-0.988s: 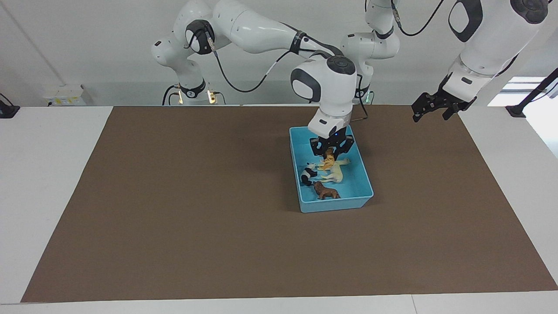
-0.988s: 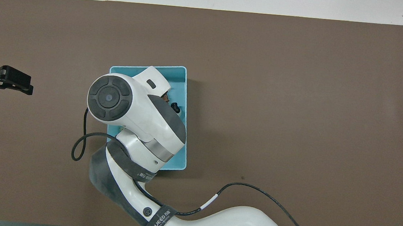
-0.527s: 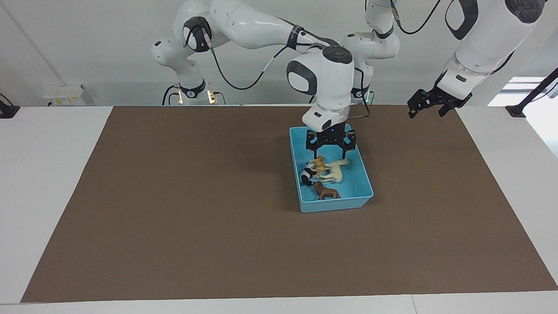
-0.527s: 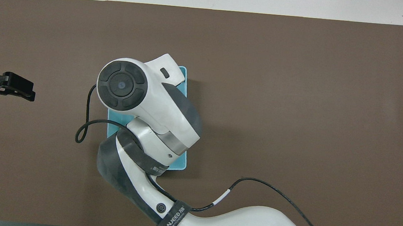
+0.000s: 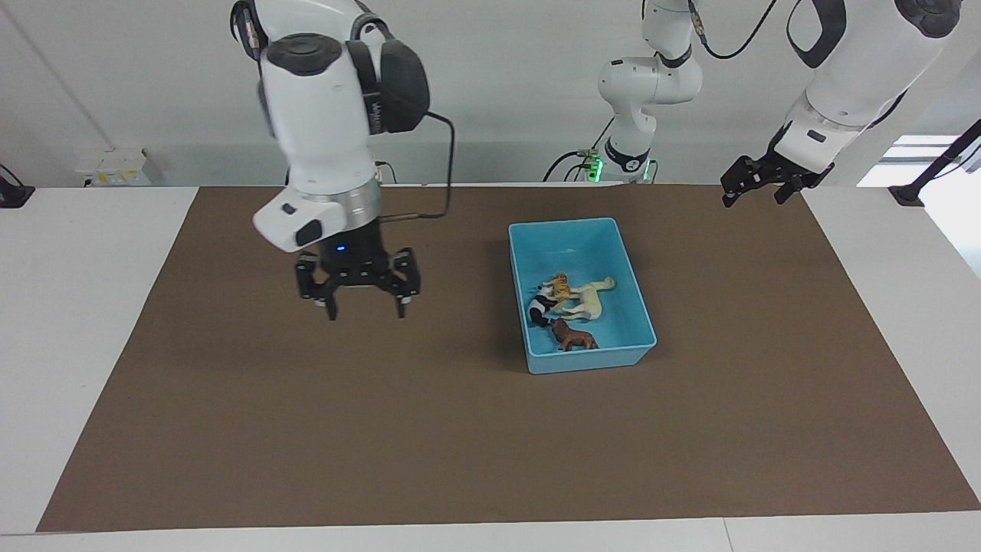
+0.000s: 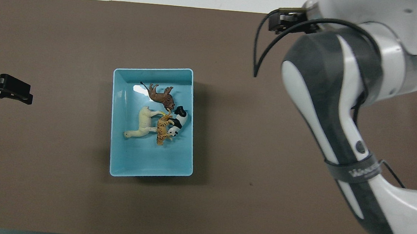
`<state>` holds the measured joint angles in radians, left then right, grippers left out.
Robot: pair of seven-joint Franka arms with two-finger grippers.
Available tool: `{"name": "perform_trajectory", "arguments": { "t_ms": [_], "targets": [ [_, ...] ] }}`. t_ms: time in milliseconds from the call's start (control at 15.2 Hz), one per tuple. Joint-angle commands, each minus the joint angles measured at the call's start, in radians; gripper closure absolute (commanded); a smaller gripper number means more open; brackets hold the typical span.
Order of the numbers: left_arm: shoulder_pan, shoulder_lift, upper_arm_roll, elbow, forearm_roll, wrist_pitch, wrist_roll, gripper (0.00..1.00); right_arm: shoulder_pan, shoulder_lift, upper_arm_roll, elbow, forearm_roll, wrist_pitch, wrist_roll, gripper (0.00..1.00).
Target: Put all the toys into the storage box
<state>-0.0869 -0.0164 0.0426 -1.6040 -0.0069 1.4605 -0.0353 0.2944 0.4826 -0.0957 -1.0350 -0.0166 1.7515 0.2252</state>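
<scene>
The right gripper [image 5: 366,307] has swung off the storage box [image 5: 536,360], jaws open and empty; left gripper [image 5: 759,184] also open and empty.

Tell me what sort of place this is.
Probably a robotics lab: two white arms stand at a white table covered by a brown mat, against a bare wall. The only props are toy animals in a blue storage box, with cables running to the arm bases.

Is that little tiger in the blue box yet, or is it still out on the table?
In. The tiger lies inside the blue box, between the cream animal and the panda.
</scene>
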Motion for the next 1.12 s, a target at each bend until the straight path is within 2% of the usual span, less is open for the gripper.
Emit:
{"name": "perform_trajectory", "arguments": {
  "t_ms": [0, 198, 263, 395, 527, 659, 1054],
  "targets": [
    [-0.002, -0.027, 0.002, -0.033, -0.005, 0.02, 0.009, 0.0, -0.101, -0.07, 0.021, -0.066, 0.012, -0.068, -0.101, 0.0],
    [-0.001, -0.027, 0.003, -0.033, -0.005, 0.018, 0.009, 0.0, -0.147, -0.162, 0.016, -0.129, 0.007, -0.258, -0.103, 0.0],
    [-0.001, -0.027, 0.003, -0.033, -0.005, 0.018, 0.009, 0.0, -0.155, -0.218, 0.016, -0.198, 0.007, -0.271, -0.099, 0.0],
    [-0.001, -0.027, 0.003, -0.033, -0.005, 0.018, 0.009, 0.0, -0.161, -0.356, 0.017, -0.388, 0.007, -0.221, -0.098, 0.0],
    [-0.001, -0.027, 0.003, -0.033, -0.005, 0.018, 0.009, 0.0, -0.181, -0.439, 0.025, -0.508, 0.007, -0.193, -0.096, 0.0],
    [-0.001, -0.027, 0.003, -0.033, -0.005, 0.018, 0.009, 0.0, -0.216, -0.467, 0.057, -0.54, 0.006, -0.19, -0.099, 0.0],
    [-0.001, -0.027, 0.003, -0.033, -0.005, 0.018, 0.009, 0.0, -0.268, -0.466, 0.088, -0.537, 0.017, -0.185, -0.127, 0.0]
  ]
}}
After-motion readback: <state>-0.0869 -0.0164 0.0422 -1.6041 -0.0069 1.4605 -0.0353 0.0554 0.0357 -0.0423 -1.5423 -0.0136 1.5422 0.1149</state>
